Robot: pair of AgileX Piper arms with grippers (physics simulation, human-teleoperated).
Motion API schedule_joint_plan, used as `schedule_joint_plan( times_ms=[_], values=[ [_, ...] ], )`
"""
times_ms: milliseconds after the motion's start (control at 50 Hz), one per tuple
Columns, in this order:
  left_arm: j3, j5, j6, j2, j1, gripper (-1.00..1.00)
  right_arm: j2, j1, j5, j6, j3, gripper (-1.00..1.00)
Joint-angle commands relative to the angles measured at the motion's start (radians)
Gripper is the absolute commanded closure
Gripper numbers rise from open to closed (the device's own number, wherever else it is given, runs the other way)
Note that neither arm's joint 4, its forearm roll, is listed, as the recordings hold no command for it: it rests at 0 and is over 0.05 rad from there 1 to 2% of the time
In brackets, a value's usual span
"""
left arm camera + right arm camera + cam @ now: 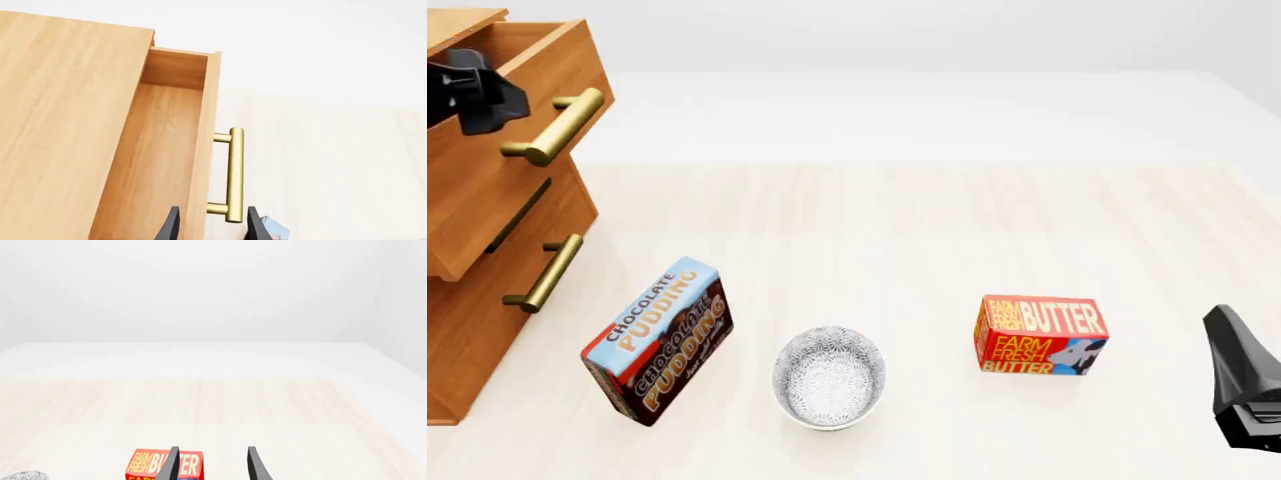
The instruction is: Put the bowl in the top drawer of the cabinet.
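A: Left gripper (210, 227): we see its two dark fingertips parted at the lower edge of the left wrist view, straddling the front panel of the top drawer (160, 150) and the lower end of the brass handle (233, 175). We cannot tell whether either tip touches wood or brass. Nothing clamped

B: Agreed. In the front view that arm sits in the upper left corner, up against the cabinet (481, 260), with the drawer pulled out. Its inside reads as bare wood

A: Right gripper (212, 465): fingers spread, holding nothing, the butter box (165, 466) showing behind one tip

B: We log the bowl (829, 377) low in the front view, left of centre, upright on the table (961, 230), between the chocolate pudding box (658, 340) and the butter box, touching neither
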Motion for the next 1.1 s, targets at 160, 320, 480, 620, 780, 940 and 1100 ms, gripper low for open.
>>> schedule_joint_plan(
  times_ms=[160,320,480,620,780,940,1100],
  values=[
    [0.05,-0.023,-0.023,0.021,-0.031,-1.0,0.0,0.0,0.0,0.0,0.0,-1.0],
    [0.062,-0.029,-0.031,0.028,-0.039,-1.0,0.0,0.0,0.0,0.0,0.0,-1.0],
    [0.069,-0.033,-0.034,0.03,-0.052,-1.0,0.0,0.0,0.0,0.0,0.0,-1.0],
    [0.075,-0.031,-0.039,0.03,-0.076,-1.0,0.0,0.0,0.0,0.0,0.0,-1.0],
    [0.077,-0.028,-0.023,0.026,-0.111,-1.0,0.0,0.0,0.0,0.0,0.0,-1.0],
    [0.076,-0.025,-0.014,0.03,-0.139,-1.0,0.0,0.0,0.0,0.0,0.0,-1.0],
    [0.074,-0.019,-0.014,0.031,-0.17,-1.0,0.0,0.0,0.0,0.0,0.0,-1.0]
  ],
)
